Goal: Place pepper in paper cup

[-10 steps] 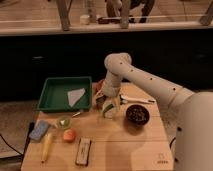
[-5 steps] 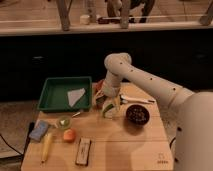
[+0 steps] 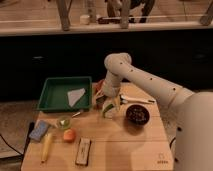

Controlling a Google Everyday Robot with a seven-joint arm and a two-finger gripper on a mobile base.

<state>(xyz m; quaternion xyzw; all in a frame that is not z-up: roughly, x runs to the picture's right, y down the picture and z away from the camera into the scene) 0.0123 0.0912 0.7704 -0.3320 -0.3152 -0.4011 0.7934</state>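
Camera view is showing the arm (image 3: 150, 82) bending down over the far middle of the table (image 3: 115, 142), with the pincer (image 3: 108, 106) hanging low, close to the tabletop. A pale paper cup (image 3: 108, 109) is sitting right at the pincer's tips, directly beneath it, so the coming move looks to be turning on a straight vertical line from pincer to cup mouth. A reddish-orange shape (image 3: 100, 86), probably the pepper, is showing just behind and slightly left of the wrist; whether it is being held cannot be told, and neither can the pincer's opening. A dark bowl (image 3: 137, 115) is lying just to the pincer's right, a green tray (image 3: 55, 97) to its left, and a small orange fruit (image 3: 69, 135) and a banana (image 3: 46, 146) nearer the front.
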